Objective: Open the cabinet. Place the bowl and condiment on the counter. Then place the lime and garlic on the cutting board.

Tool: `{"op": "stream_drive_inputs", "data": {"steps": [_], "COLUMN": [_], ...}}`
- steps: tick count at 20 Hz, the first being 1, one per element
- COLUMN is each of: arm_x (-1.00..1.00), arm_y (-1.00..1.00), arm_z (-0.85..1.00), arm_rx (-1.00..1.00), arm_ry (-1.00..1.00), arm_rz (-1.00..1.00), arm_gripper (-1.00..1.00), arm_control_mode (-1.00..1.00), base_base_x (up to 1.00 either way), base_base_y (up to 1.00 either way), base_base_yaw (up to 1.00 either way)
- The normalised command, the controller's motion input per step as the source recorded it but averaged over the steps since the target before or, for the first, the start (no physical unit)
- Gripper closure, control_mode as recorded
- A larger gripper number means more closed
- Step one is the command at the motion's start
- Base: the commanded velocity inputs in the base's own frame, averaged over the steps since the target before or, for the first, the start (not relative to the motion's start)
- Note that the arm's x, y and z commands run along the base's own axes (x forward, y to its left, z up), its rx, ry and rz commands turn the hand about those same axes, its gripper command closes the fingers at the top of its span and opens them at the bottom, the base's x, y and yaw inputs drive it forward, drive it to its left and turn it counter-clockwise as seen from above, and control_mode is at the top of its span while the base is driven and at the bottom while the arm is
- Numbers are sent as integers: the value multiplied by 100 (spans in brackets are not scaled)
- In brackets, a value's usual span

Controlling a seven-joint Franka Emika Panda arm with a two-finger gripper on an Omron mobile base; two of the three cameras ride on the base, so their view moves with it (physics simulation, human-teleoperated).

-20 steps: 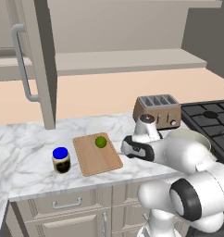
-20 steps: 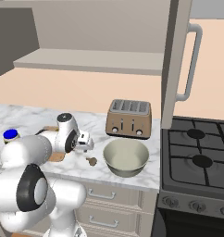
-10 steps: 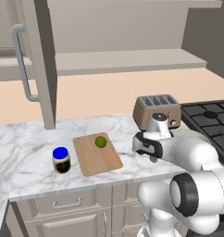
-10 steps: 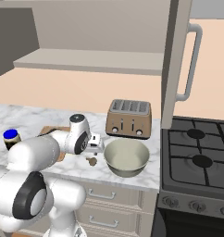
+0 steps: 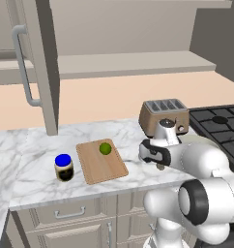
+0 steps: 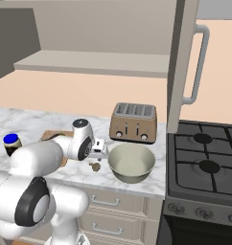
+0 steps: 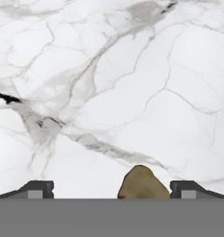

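My gripper [image 6: 96,159] hangs open just above the garlic [image 6: 95,166], a small brown lump on the marble counter [image 6: 51,172] left of the pale green bowl [image 6: 131,162]. In the hand view the garlic [image 7: 142,184] lies between my fingertips [image 7: 36,189], nearer the right one, and nothing is gripped. The lime [image 5: 105,148] rests on the wooden cutting board [image 5: 102,163]. Left of the board stands the blue-lidded condiment [image 5: 64,167]. The cabinet door [image 5: 41,72] is swung open.
A brown toaster [image 6: 133,123] stands behind the bowl. A black stove [image 6: 204,165] adjoins the counter on the right. The second open cabinet door [image 6: 185,62] hangs over the stove's left edge. The cabinet shelf [image 5: 114,63] is bare.
My hand has swung right from the cutting board's edge to over the garlic beside the bowl. The jaws stayed open. The lime, condiment and bowl have not moved.
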Motion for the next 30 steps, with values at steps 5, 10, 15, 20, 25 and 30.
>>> {"op": "stream_drive_inputs", "data": {"steps": [5, 10, 15, 20, 25, 30], "arm_x": [-13, -25, -15, -7, 15, 15], "arm_y": [-13, -10, 0, 0, 0, 0], "arm_z": [-35, -7, 0, 0, -5, -14], "arm_rx": [0, 0, 0, 0, 0, -2], "arm_ry": [1, 2, 1, 0, 0, 0], "arm_rz": [0, 0, 0, 0, 0, 0], "arm_gripper": [-100, -100, -100, -100, -100, -100], "arm_control_mode": [-100, -100, -100, -100, -100, -100], "base_base_x": [0, 0, 0, 0, 0, 0], "base_base_y": [0, 0, 0, 0, 0, 0], "base_base_yaw": [0, 0, 0, 0, 0, 0]}}
